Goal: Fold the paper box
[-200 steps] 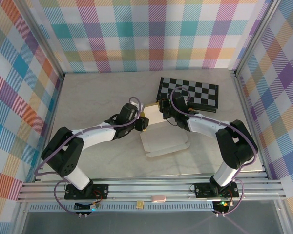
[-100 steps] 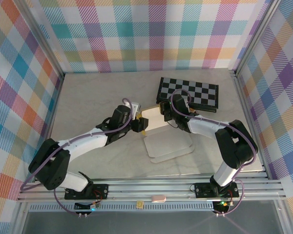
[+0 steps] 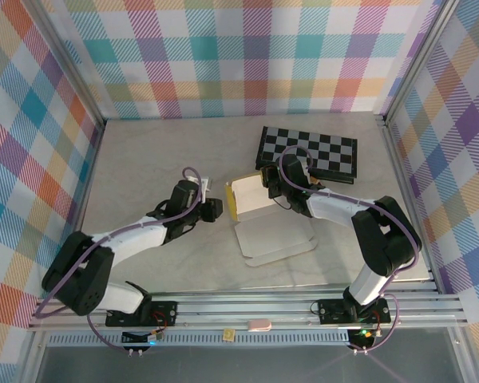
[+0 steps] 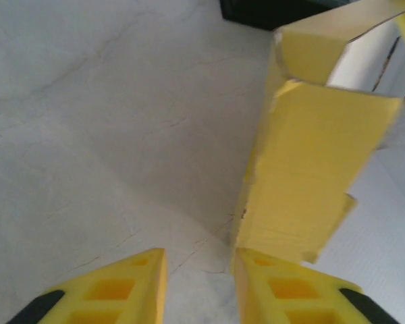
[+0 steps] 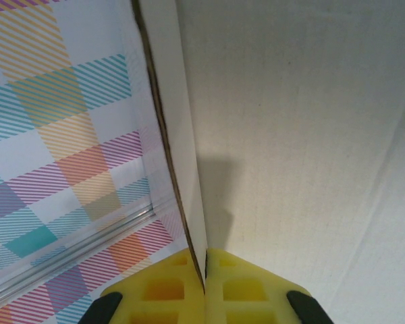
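The paper box [image 3: 255, 199] sits half-folded near the middle of the table [image 3: 144, 159], with a checkered board [image 3: 307, 152] at its 1 o'clock. The right gripper [image 5: 204, 260] is pinched tight on the box's raised wall at 12 o'clock. The left gripper [image 4: 199, 260] is partly open and empty, at the box's 9 o'clock, just clear of it.

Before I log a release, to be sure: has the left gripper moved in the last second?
Yes. The left gripper has drawn back leftward, farther from the checkered board, and now sits left of the paper box.
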Motion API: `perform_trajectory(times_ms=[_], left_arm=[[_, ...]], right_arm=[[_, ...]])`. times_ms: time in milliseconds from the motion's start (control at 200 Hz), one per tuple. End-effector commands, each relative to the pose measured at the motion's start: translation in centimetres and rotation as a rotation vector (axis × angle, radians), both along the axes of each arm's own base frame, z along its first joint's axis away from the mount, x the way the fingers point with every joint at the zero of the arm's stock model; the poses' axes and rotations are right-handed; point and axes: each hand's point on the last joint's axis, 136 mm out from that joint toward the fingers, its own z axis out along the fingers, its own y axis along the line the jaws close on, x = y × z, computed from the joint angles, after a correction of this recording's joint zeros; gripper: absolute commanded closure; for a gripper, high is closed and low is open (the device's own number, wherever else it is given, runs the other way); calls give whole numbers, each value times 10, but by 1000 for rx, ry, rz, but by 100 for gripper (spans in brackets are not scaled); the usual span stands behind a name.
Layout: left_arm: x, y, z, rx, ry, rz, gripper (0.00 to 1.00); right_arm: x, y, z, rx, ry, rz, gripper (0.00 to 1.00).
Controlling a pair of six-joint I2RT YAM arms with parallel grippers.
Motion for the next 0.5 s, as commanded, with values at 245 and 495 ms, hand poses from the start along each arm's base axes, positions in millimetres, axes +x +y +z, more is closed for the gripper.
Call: perform_trajectory(times_ms=[245, 495], left_arm=[[16, -42, 12, -87, -30, -122, 61], [26, -40, 4, -10, -38, -76, 59]], right_arm=[[3, 3, 15, 28, -92, 22, 100], [2, 11, 24, 62, -140, 50, 100]])
